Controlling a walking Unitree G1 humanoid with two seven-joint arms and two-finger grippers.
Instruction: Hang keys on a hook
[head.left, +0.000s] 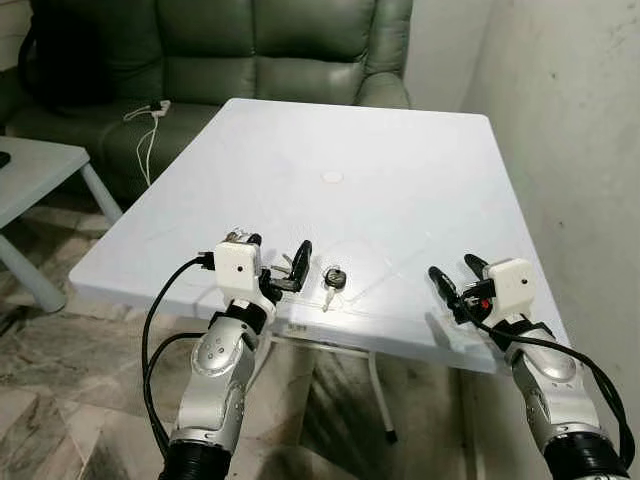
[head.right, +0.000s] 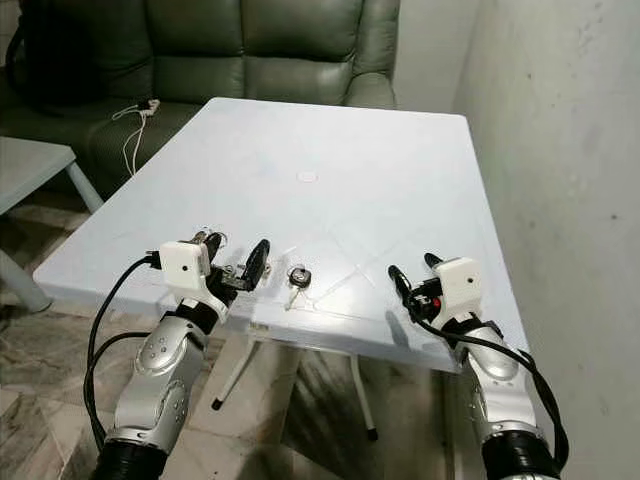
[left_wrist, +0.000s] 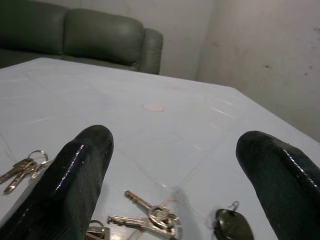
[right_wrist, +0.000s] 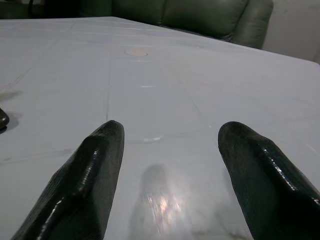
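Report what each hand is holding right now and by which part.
Nothing is held. The left hand is open over the table, with the keys lying between its fingers, not gripped. The right hand is open above bare tabletop.

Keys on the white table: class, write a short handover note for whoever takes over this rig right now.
Left gripper: open, low over the near edge of the white table, holding nothing.
Right gripper: open and empty, over the table's near right part.
Keys: a silver bunch lies flat on the table between the left fingers, a dark fob just beside it. A second small bunch lies off to one side.
Done: nothing grasped yet.
Left: close on the keys, lift, find a hook and hang them.
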